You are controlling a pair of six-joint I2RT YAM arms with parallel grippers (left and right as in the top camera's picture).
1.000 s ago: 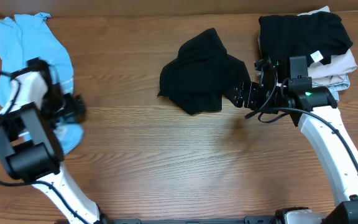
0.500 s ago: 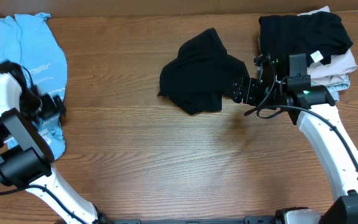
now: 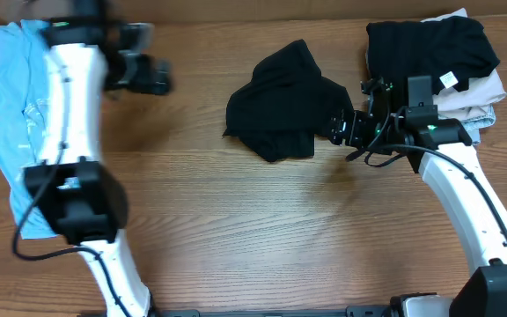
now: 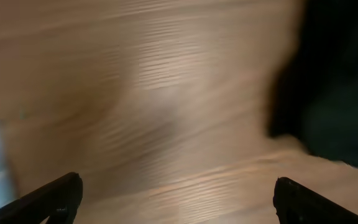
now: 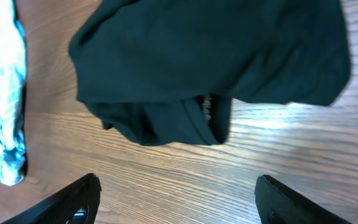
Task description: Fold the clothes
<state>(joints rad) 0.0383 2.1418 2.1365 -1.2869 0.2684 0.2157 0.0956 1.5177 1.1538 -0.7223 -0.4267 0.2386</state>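
A crumpled black T-shirt point(image 3: 280, 110) lies at the middle back of the table; it also fills the top of the right wrist view point(image 5: 210, 62) and shows blurred at the right of the left wrist view point(image 4: 334, 81). A light blue tee point(image 3: 16, 132) lies along the far left; it also shows in the right wrist view point(image 5: 5, 93). My right gripper point(image 3: 340, 128) is open and empty just right of the black shirt. My left gripper point(image 3: 158, 81) is open and empty, above bare table left of the black shirt.
A stack of folded clothes point(image 3: 438, 53), black on top of pale ones, sits at the back right corner. The table point(image 3: 253, 229) is brown wood.
My left arm has swung from the light blue tee at the far left up and to the right, toward the black shirt. The blue tee now lies stretched out. The right arm has barely moved.
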